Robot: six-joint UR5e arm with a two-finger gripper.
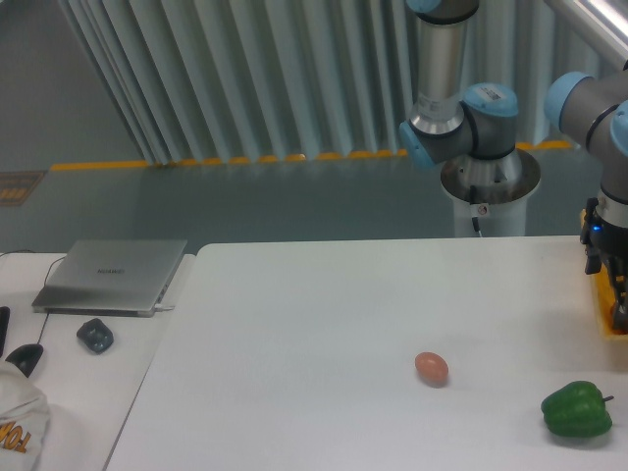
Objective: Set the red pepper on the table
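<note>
1 tool [618, 319] at table [294, 392] right edge | egg [432, 368] | green pepper [577, 409]

not much to read here tbh. the closed silver laptop [110, 276] on the side desk has a small logo or wordmark in the middle of its lid, but it's too blurry to make out. down in the bottom left corner there's a white cloth thing [20, 424] with orange lettering at its edge, looks like "tow" maybe, cut off by the frame. nothing else carries legible text.
</note>
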